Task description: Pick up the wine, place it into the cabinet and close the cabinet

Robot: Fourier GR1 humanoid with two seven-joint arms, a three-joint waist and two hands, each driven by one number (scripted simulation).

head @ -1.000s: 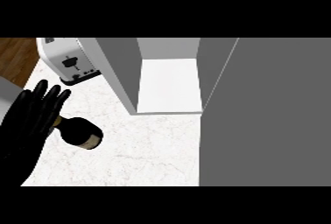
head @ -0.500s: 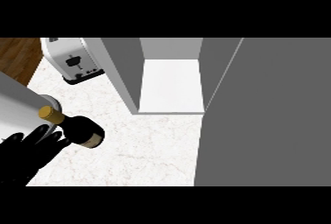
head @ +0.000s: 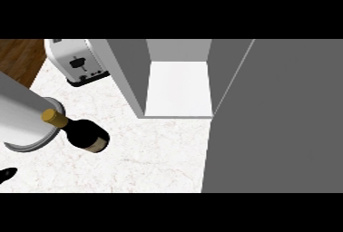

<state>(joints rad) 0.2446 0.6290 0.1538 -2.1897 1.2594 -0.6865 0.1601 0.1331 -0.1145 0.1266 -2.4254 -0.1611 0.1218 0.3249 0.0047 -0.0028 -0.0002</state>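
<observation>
The wine bottle (head: pixel 85 135) is dark with a gold cap and stands on the white marble counter (head: pixel 154 154) at the left. A grey cylinder stands right beside it, and the cap shows against it. Of my left hand (head: pixel 7 174) only a black tip shows at the lower left edge, apart from the bottle. The cabinet (head: pixel 178 86) stands open, its white shelf bare. Its grey door (head: pixel 278 118) fills the right side. My right hand is out of view.
A silver toaster (head: pixel 77 61) stands at the back left, next to the cabinet's left wall. Brown wooden floor (head: pixel 17 56) shows past the counter's left edge.
My left hand has slid down and left until it is almost out of view. More of the grey cylinder now shows on the left side. The bottle stays in place.
</observation>
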